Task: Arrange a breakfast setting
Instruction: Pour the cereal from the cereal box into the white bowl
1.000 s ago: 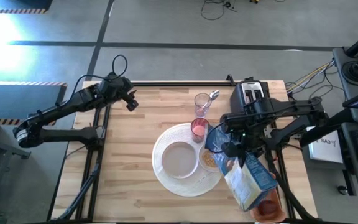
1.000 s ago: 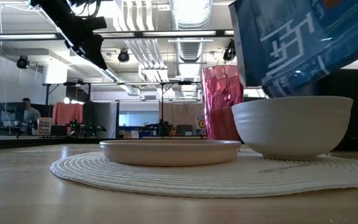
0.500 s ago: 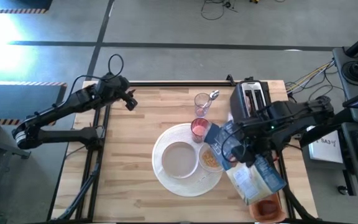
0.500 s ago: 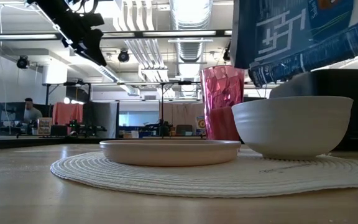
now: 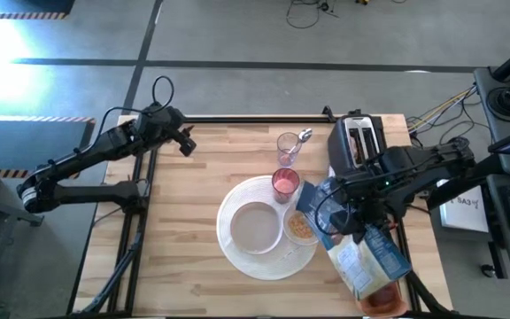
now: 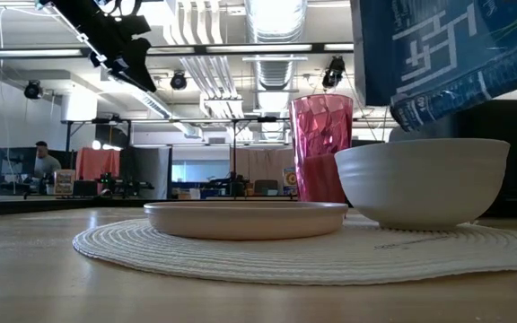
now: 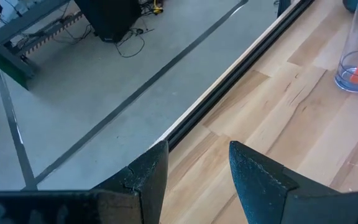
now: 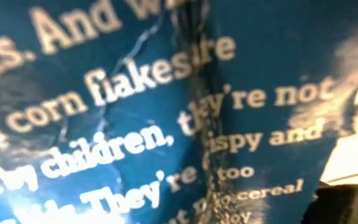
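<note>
Nearest us in the low view lies a round woven placemat (image 6: 312,251) on the wooden table (image 5: 184,239), and on it stand the large white plate (image 6: 245,218) and, to its right, the small white bowl (image 6: 423,182). From above, the bowl (image 5: 300,228) holds orange-tan cereal (image 5: 300,229) and sits just beside the plate's (image 5: 257,228) right edge. Behind them the translucent pink cup (image 6: 321,148) stands upright at the far edge of the mat.

Above and right of the bowl we see the blue cereal box (image 5: 354,239), tilted, its long axis running diagonally from the upper end near the cup down toward the table's near right corner; that upper end points at the bowl and cup side. In the low view its blue corner (image 6: 447,54) hangs over the bowl without touching it. The right gripper (image 5: 348,202) is clenched across the box's middle, and the right wrist view is filled with the box's printed face (image 8: 166,106).

At the near right corner an orange-red tray (image 5: 381,299) shows under the box's lower end. Farther back stand a clear glass (image 5: 288,144) and the black toaster (image 5: 358,137).

The left gripper (image 5: 184,142) hovers over the far left of the table, well apart from the setting, its fingers (image 7: 148,177) parted and holding nothing.
</note>
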### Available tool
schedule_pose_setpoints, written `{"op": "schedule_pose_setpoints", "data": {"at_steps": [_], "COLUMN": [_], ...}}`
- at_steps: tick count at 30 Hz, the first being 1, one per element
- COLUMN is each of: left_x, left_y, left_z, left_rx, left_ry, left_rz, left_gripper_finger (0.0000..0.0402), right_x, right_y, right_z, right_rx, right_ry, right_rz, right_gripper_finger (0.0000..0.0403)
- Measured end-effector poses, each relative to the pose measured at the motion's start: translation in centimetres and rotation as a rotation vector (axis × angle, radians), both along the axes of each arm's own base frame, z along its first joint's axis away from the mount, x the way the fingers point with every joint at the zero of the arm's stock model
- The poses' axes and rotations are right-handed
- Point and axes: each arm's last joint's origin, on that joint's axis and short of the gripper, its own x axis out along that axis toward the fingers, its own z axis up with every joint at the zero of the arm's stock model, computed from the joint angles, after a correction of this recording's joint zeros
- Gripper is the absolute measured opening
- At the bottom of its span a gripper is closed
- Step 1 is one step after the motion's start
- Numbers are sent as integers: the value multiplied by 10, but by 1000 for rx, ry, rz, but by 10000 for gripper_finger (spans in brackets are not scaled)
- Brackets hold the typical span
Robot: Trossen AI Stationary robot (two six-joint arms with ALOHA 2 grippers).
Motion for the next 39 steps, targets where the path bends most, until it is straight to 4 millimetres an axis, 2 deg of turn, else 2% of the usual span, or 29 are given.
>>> {"op": "schedule_pose_setpoints", "data": {"at_steps": [6, 9, 13, 16, 20, 24, 27, 33, 39], "left_x": [1, 5, 9, 14, 20, 25, 28, 36, 44], "left_y": [-2, -6, -13, -19, -27, -30, -29, -24, -17], "left_z": [2, 3, 6, 9, 14, 20, 24, 28, 21], "left_rx": [-29, -97, -199, -283, -343, -286, -239, -159, -131], "left_ry": [-26, -84, -175, -268, -349, -388, -418, -454, -413], "left_rz": [-74, -228, -482, -699, -914, -952, -963, -937, -887], "left_gripper_finger": [155, 155, 155, 155, 155, 155, 155, 155, 155], "right_x": [3, 2, -6, -10, -8, -2, 4, 14, 19], "right_y": [0, 1, -2, -8, -16, -23, -25, -22, -21], "right_z": [-3, 3, 20, 31, 36, 39, 44, 63, 66], "right_rx": [-64, -88, -112, -270, -620, -976, -1126, -1179, -1206], "right_ry": [-83, -165, -276, -422, -607, -688, -731, -938, -967], "right_rz": [80, 154, 179, 229, 396, 513, 542, 538, 532], "right_gripper_finger": [150, 150, 150, 150, 150, 150, 150, 150, 150]}}
